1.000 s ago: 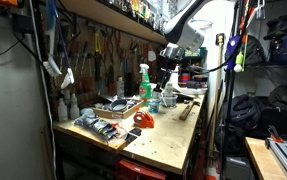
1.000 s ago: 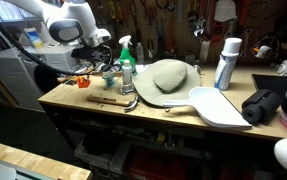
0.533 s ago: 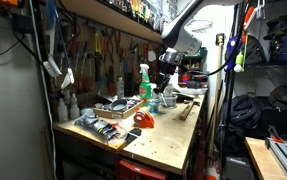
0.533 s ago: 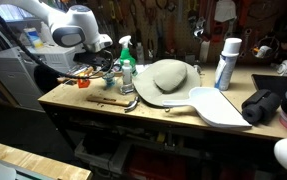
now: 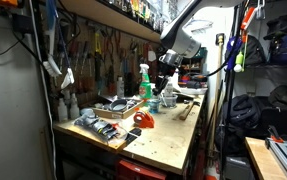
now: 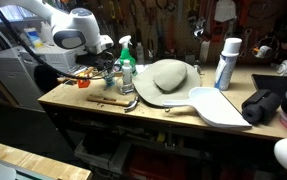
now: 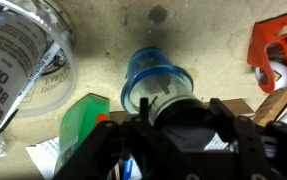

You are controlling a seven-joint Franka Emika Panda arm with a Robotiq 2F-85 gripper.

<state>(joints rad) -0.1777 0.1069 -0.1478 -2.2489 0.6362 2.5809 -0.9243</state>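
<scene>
In the wrist view a clear blue-tinted plastic cup [image 7: 155, 75] stands on the bench straight below the camera, and the black top of a container inside it sits between the two black fingers of my gripper [image 7: 181, 103]. The fingers are still closing, so the gripper is not yet shut on the container. In both exterior views the gripper [image 5: 167, 72] [image 6: 105, 68] hangs low over the cluttered part of the workbench beside a green spray bottle [image 5: 144, 80] [image 6: 126, 62]; there the cup itself is visible just below the gripper.
A white bottle labelled oil [image 7: 18, 60], a green spray bottle [image 7: 83, 120] and a red tape dispenser [image 7: 278, 55] crowd the cup. On the wooden workbench [image 5: 173, 140] lie a hat [image 6: 168, 78], a white spray can [image 6: 226, 62], a white scoop [image 6: 213, 105] and a hammer [image 6: 118, 101].
The arm has shifted slightly over the bench, and the jaws, wide open a second ago, are closing in on the black-topped container in the cup.
</scene>
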